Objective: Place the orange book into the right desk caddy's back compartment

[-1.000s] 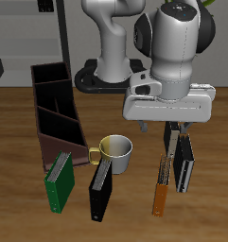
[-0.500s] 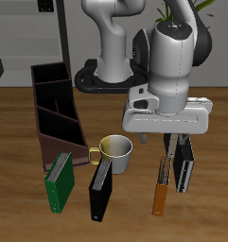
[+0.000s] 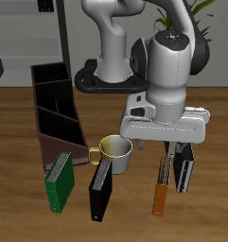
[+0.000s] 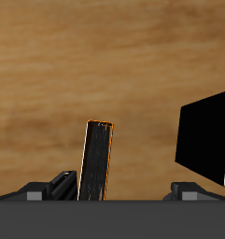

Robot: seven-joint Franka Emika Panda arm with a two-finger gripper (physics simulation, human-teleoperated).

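None of the task is done: gripper [image 3: 171,149], fingers spread and empty, hovers above the orange book [image 3: 161,185], right desk caddy [image 3: 54,109] well off.

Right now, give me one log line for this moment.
phase: approach | hand: open, above orange book | book: on table, ungrasped | right desk caddy: back compartment empty

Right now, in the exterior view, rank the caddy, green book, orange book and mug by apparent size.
1. right desk caddy, clearly largest.
2. green book.
3. mug.
4. orange book, slimmer, in full view.
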